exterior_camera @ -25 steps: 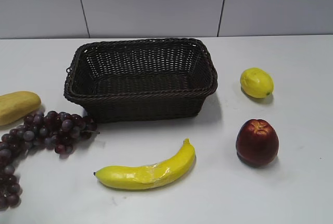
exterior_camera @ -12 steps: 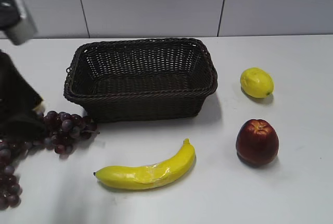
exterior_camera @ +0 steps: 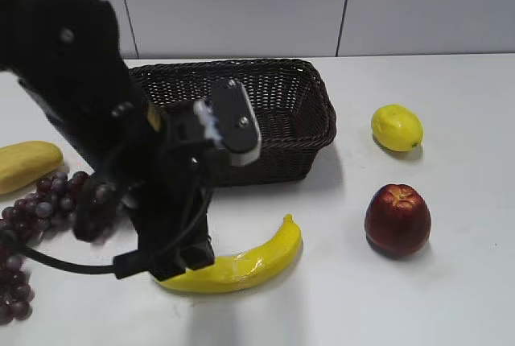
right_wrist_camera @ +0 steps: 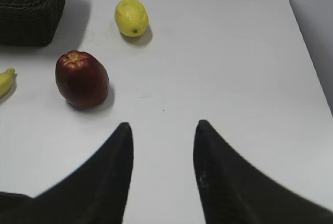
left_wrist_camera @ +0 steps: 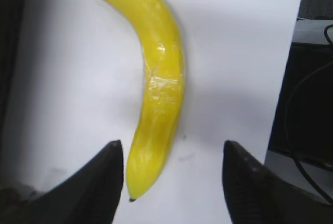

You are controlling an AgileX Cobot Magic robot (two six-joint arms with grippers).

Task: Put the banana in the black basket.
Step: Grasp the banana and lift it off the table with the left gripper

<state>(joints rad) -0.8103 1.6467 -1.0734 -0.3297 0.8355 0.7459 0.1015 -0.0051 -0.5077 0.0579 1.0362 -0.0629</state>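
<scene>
While the right gripper idles open and empty, the left gripper, jaws wide, comes down toward the banana, still well above it.

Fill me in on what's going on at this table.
The left arm is reaching over the banana, which lies on the white table in front of the black basket. The left gripper has its jaws open above the banana, not yet closed. The right gripper hangs open over bare table near the red apple and lemon.
</scene>
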